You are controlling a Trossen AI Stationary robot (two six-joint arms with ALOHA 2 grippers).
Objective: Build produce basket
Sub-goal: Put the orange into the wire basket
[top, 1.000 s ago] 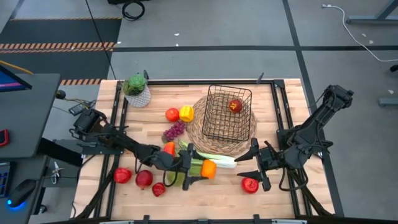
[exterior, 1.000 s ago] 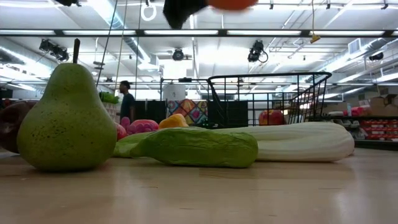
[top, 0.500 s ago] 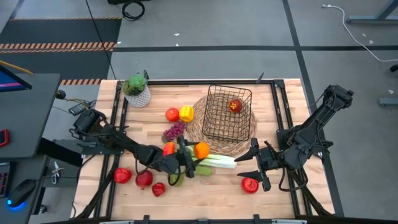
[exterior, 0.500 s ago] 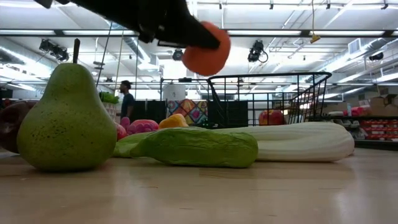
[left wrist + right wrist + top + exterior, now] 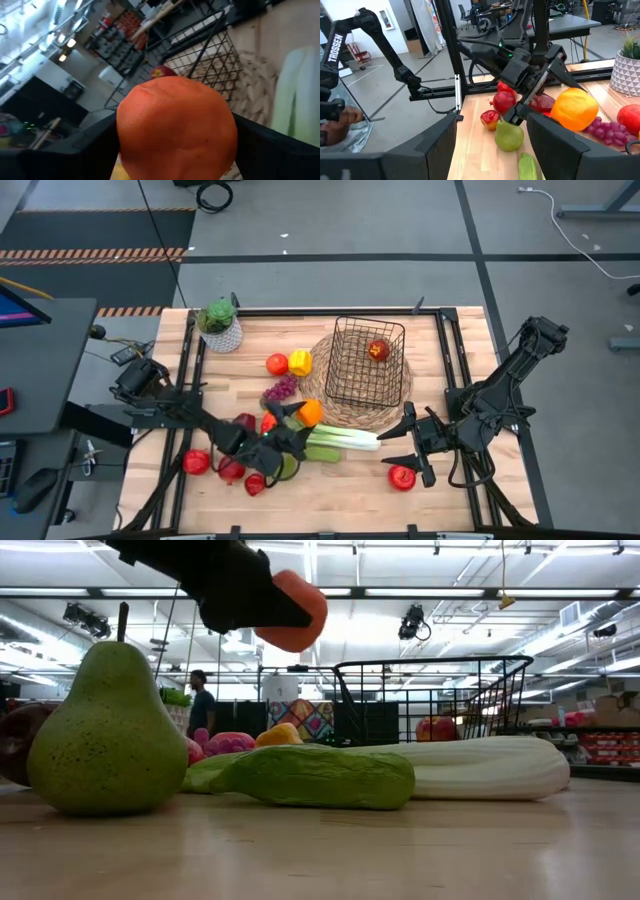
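Left gripper [image 5: 303,420] sits centre-left of the high view, clamped on an orange [image 5: 310,412] and holding it clear of the table, above the leek [image 5: 343,439]; in the low view that orange [image 5: 291,610] hangs at the upper centre under the dark fingers, and in the left wrist view it fills the middle of the frame [image 5: 176,132] between both fingers. Basket [image 5: 366,362] stands upper centre of the high view on a round woven mat [image 5: 392,415], with one red apple [image 5: 378,350] inside it near its upper right corner. Rest of the produce is out on the table: a red fruit [image 5: 277,364] touching a yellow pepper [image 5: 299,362] left of the basket, purple grapes [image 5: 281,390] just below them, red pieces [image 5: 196,462] along the lower left, a green pear [image 5: 106,733] at the left of the low view, a green cucumber [image 5: 312,777] in front of the leek there. Right gripper [image 5: 405,445] rests at lower right of the high view, fingers spread wide and gripping nothing, a red apple [image 5: 402,477] just below it. Potted plant [image 5: 219,323] stands at the upper left corner of the table [image 5: 330,500]. A person [image 5: 203,701] stands far back in the low view.
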